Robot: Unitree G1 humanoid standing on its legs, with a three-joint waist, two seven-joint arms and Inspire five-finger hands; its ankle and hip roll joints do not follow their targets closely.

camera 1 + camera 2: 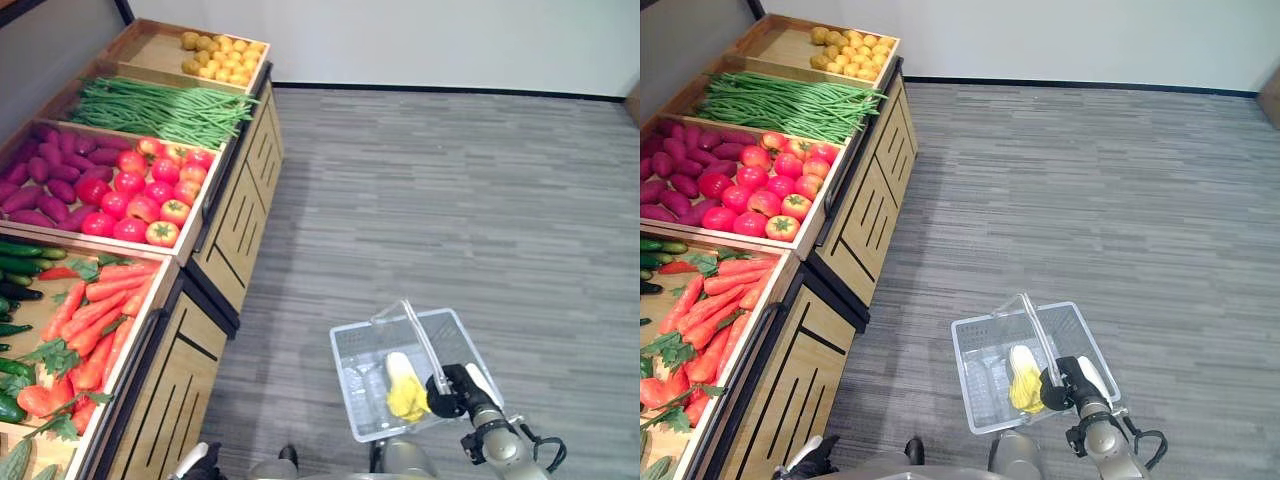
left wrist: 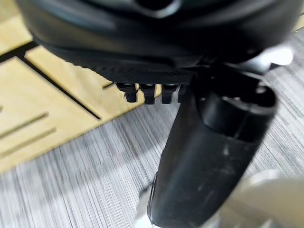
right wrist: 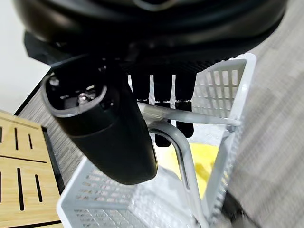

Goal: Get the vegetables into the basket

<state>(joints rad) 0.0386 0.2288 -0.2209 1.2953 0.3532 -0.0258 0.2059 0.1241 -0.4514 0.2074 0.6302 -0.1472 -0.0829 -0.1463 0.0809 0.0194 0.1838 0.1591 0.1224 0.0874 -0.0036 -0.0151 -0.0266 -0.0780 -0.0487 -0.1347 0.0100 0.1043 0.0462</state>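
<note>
The right hand (image 1: pixel 455 391) hangs low over the grey floor (image 1: pixel 480 200), and its fingers (image 3: pixel 161 90) are curled round the handle (image 3: pixel 183 152) of the white basket (image 1: pixel 350 365), thumb on the other side of the bar. Below those fingers, inside the basket, lies a yellow and white vegetable (image 1: pixel 403 388), resting against the mesh bottom just under the grip. The basket hangs well clear of the wooden display stand (image 1: pixel 235 215), out over open floor.

The left hand (image 1: pixel 200 463) sits at the lower edge beside the stand's front panels; in its own wrist view the fingers (image 2: pixel 147 91) are open and hold nothing, with the slatted wood just past them.

Far beyond either hand's fingers, the stand carries its crates: carrots (image 1: pixel 95 320) nearest, with cucumbers (image 1: pixel 20 265) beside them, then tomatoes (image 1: pixel 145 190) next to purple sweet potatoes (image 1: pixel 45 175), then green beans (image 1: pixel 160 110), and yellow potatoes (image 1: pixel 222 57) farthest off.
</note>
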